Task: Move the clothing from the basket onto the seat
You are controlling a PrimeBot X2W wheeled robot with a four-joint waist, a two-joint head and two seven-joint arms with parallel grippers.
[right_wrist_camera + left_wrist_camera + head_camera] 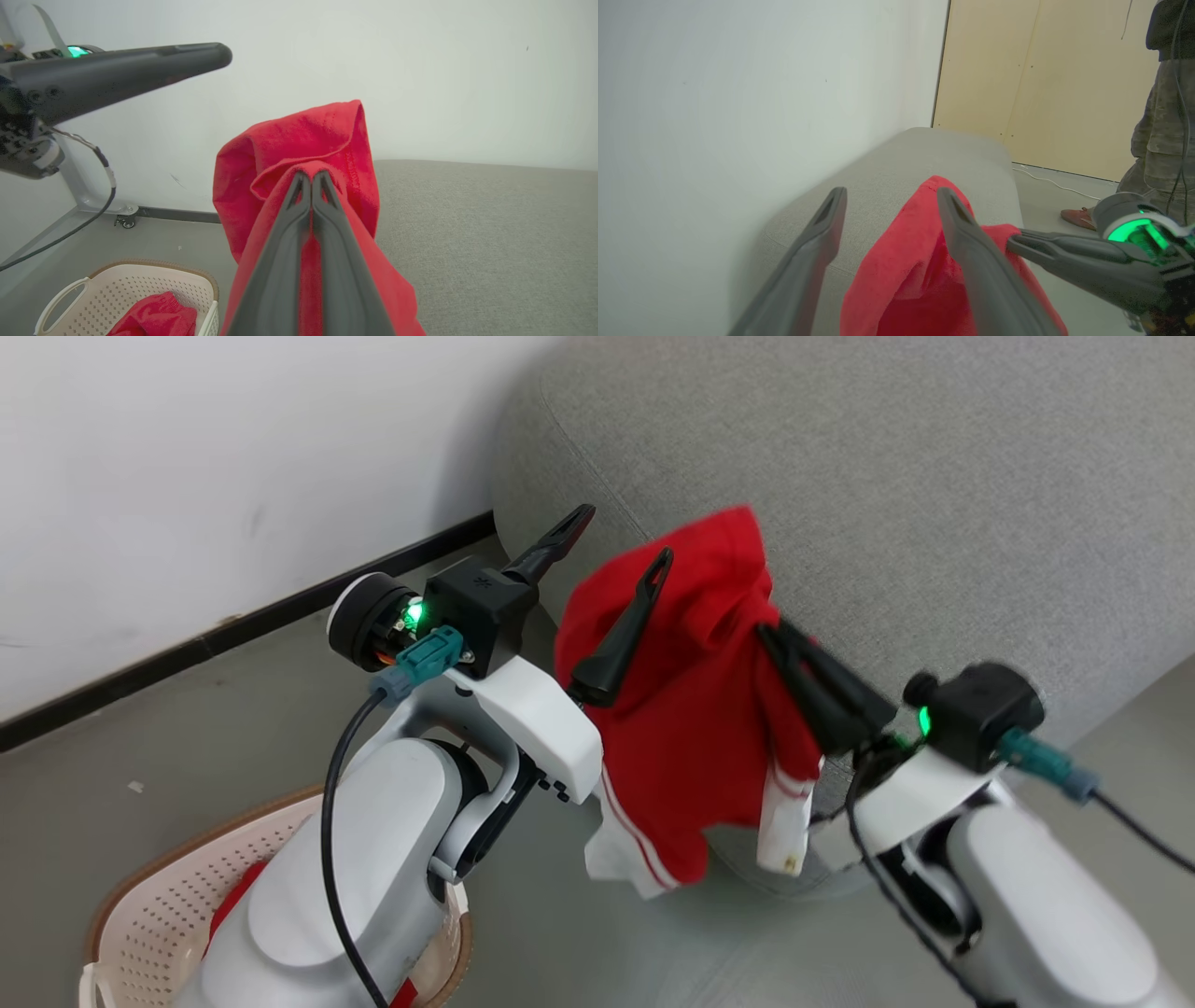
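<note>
Two grippers up, two red garments on show, one basket, one sofa. R gripper (770, 635) has its fingers pressed tight together on the 1st garment (691, 709). The right wrist view confirms it, both tips (311, 176) meeting with red cloth pinched between them. That garment hangs free from the pinch, bunched at the top and drooping down in front of the sofa (934, 504) at its rounded end, above the floor (560, 933). Can't tell if the top fold touches the upholstery. Two white-trimmed ends dangle at the bottom, with white stripes on the left one. L gripper (624, 536) is spread wide, holding nothing. One finger lies across the front of the red cloth, the other is out to the side, clear of it. From the left wrist view the cloth peaks up by one finger of the L gripper (892, 191), and the R gripper's closed tips (1011, 240) come in from the side. The 2nd garment (154, 319) is lying in the basket (121, 289), which sits on the floor by the white wall (187, 476), well short of the sofa. In the head view the L forearm covers most of the basket (159, 905), with a sliver of red showing inside. One person (1157, 140) stands off to the side beyond the sofa by a pale wood panel (1041, 70), legs and one shoe showing. One white cable (1045, 179) runs along the floor near them.
</note>
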